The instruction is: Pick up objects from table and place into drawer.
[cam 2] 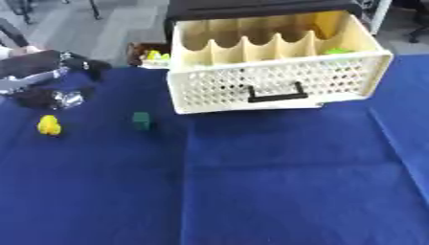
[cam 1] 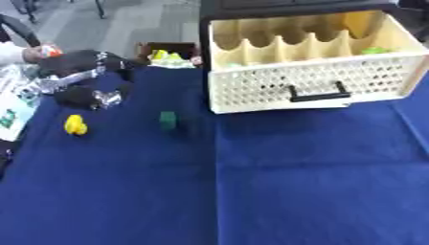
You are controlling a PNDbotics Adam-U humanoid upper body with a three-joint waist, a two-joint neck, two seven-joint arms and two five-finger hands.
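Note:
A small yellow object lies on the blue tablecloth at the left, and a dark green block sits a little to its right. The cream perforated drawer, with a black handle, stands pulled open at the back. It has several divided compartments, with a green item in the right one and a yellow-orange item behind it. My left arm reaches in from the upper left. Its hand hovers just above and behind the yellow object, too blurred to read. My right hand shows in neither view.
A dark box holding yellow-green things stands behind the table, left of the drawer. Papers lie at the left table edge. The blue cloth stretches across the front and right.

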